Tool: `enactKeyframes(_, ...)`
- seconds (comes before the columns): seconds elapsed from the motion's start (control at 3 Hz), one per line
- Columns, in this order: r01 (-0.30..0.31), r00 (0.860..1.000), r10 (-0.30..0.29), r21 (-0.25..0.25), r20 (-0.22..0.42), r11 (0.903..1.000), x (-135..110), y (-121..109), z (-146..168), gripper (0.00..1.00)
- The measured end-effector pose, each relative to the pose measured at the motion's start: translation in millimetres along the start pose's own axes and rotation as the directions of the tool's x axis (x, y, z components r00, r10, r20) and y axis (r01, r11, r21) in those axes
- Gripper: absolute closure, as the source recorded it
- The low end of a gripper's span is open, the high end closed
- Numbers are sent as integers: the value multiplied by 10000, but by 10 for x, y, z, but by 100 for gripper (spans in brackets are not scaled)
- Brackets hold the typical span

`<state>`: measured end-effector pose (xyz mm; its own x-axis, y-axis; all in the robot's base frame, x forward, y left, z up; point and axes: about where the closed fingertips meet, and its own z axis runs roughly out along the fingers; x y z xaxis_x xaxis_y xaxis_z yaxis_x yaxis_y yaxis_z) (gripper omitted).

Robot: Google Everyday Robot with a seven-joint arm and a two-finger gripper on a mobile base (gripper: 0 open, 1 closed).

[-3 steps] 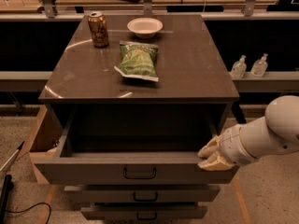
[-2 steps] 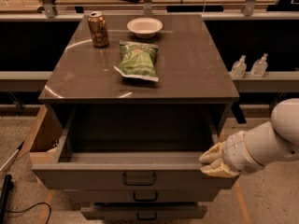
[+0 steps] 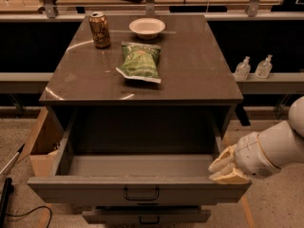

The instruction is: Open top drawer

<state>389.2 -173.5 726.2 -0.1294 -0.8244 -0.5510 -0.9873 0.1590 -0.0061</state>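
Note:
The top drawer (image 3: 137, 193) of the grey cabinet stands pulled far out toward the camera, its deep grey box empty inside. Its small dark loop handle (image 3: 141, 194) sits at the centre of the front panel. My gripper (image 3: 225, 168), cream-coloured at the end of a white arm, is at the drawer's right front corner, resting against the top edge of the right side. A second grey drawer front (image 3: 145, 216) with a like handle shows just below.
On the cabinet top (image 3: 199, 75) lie a green chip bag (image 3: 140, 61), a soda can (image 3: 99, 30) and a white bowl (image 3: 147, 27). A cardboard box (image 3: 40, 144) stands at the left. Two clear bottles (image 3: 251, 68) sit on a shelf at the right.
The drawer has come further out toward the camera. My gripper has moved outward with the drawer's right front corner.

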Motion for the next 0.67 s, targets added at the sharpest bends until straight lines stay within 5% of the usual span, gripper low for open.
enactKeyframes(0.33,130,9999,-131,371,31,9992,-68,-101,-167,95)
enactKeyframes(0.67,202,9997,-214,831,132,9963,-135,-236,-303,100)
